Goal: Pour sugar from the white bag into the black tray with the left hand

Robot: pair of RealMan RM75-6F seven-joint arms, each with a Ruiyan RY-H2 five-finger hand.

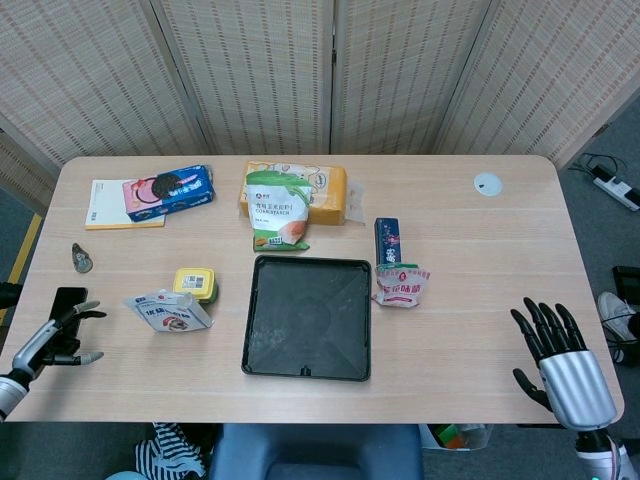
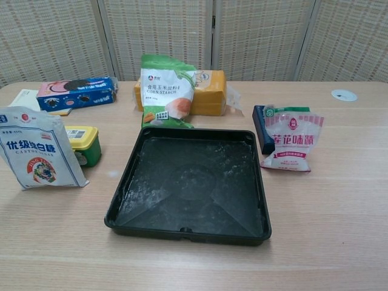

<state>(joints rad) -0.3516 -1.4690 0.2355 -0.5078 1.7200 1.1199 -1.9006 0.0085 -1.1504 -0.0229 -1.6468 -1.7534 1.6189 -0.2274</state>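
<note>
So the light wood worktop (image 1: 480,260) takes up most of both views, and sitting about dead centre on it is the black tray (image 1: 307,317), which has a whitish dusty film on its floor. Behind the tray an orange box (image 1: 325,192) lies flat with a green and white corn starch bag (image 1: 275,208) propped in front of it, the bag's bottom edge just beside the tray's far rim. The white bag (image 1: 167,310) of sugar stands upright to the left of the tray, well apart from it, with a small yellow-lidded green tub (image 1: 195,284) right behind it. Far left back there's a blue cookie box (image 1: 168,192) resting partly on a pale booklet (image 1: 108,204). Right of the tray you've got a pink and white seasoning packet (image 1: 402,284) leaning against a dark blue box (image 1: 388,241). The right hand (image 1: 558,358) hovers at the near right edge with fingers spread, holding nothing. The left hand (image 1: 55,338) is at the near left edge, fingers apart and empty, just next to a black phone (image 1: 66,300), a short way left of the white bag.
</note>
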